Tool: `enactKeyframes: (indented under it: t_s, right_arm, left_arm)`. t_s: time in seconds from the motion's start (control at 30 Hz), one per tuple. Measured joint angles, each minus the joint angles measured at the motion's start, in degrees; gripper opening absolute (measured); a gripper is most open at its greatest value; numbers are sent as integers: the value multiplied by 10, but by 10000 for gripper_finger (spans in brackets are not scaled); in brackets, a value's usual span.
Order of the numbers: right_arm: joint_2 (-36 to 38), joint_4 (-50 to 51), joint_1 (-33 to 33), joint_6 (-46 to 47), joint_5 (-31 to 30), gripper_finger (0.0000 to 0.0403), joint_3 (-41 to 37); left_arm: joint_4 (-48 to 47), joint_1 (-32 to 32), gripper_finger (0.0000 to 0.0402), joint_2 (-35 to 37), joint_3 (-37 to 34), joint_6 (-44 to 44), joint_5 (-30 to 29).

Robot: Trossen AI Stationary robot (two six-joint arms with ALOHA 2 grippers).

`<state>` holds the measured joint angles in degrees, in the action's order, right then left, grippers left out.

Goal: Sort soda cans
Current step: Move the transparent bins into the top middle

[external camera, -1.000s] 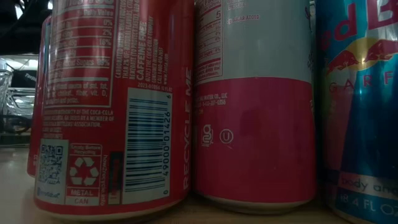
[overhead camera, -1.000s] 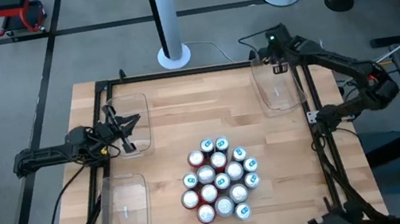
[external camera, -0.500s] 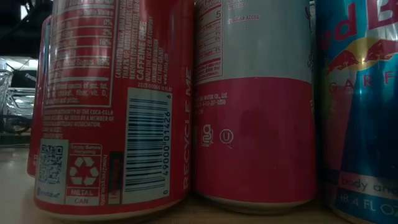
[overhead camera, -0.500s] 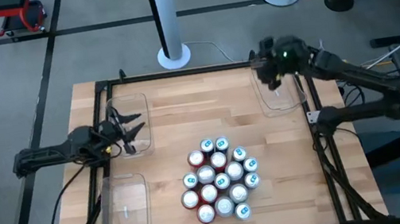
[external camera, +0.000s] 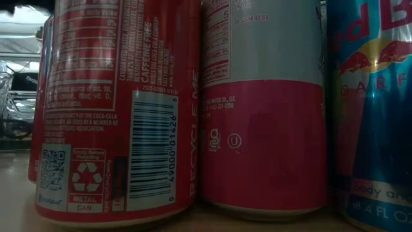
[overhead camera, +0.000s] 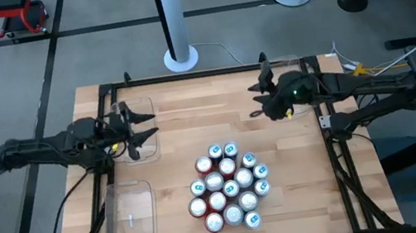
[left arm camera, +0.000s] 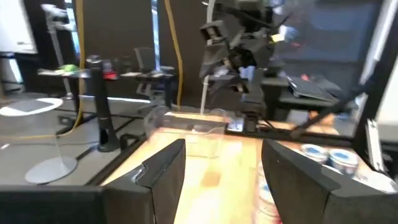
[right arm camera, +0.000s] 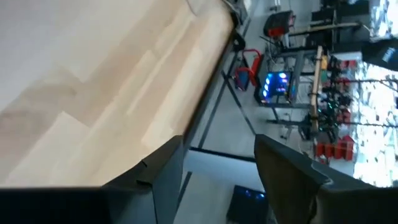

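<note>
The soda cans [overhead camera: 230,186] stand upright in one tight cluster on the wooden counter [overhead camera: 193,127], toward its near middle, silver tops up. From counter height, a red can [external camera: 116,109], a silver-and-pink can [external camera: 264,109] and a teal-blue can [external camera: 373,116] stand side by side, close together.

The left tool [overhead camera: 141,130] hangs over the far left bin [overhead camera: 136,128], a clear plastic one at the counter's left edge. Its two dark fingers [left arm camera: 165,174] are half open with nothing between them, and past them the left wrist view shows some can tops [left arm camera: 329,155] and the other arm farther off.

The right tool [overhead camera: 260,98] sits above the counter at the far right, beside the clear bin on the right [overhead camera: 292,95], well apart from the cans. Its fingers [right arm camera: 168,171] are parted and empty, with bare wood beyond them.

A second clear bin [overhead camera: 130,219] lies at the near left, just left of the cluster.
</note>
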<state>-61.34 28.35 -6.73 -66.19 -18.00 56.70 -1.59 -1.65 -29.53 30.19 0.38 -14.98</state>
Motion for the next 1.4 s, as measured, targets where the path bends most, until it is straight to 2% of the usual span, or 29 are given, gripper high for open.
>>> enactKeyframes:
  t_s: [0.07, 0.13, 0.3, 0.4, 0.6, 0.77, 1.27, 1.4]
  right_arm:
    - [0, -7, 14, 6, 0, 198, -12]
    - [0, -21, 27, 12, 0, 198, -25]
    - [0, -63, 57, 25, 0, 198, -74]
    - [0, -86, 76, 31, 0, 198, -97]
    - [0, -88, 113, 31, -9, 198, -109]
    - [0, -89, 129, 31, -32, 198, -109]
    - [0, -90, 129, 31, -41, 198, -109]
    - [0, -90, 129, 31, -41, 198, -109]
  left_arm:
    - [-69, -11, 202, -40, 66, 13, 4]
    - [-181, -18, 202, -77, 132, 4, 4]
    - [-440, -32, 202, -151, 255, -97, 4]
    - [-543, -42, 202, -175, 280, -168, 9]
    - [-691, -68, 202, -201, 255, -309, 53]
    - [-712, -83, 202, -224, 214, -339, 59]
    - [-698, -81, 202, -301, 146, -254, 59]
    - [-690, -81, 186, -311, 138, -254, 60]
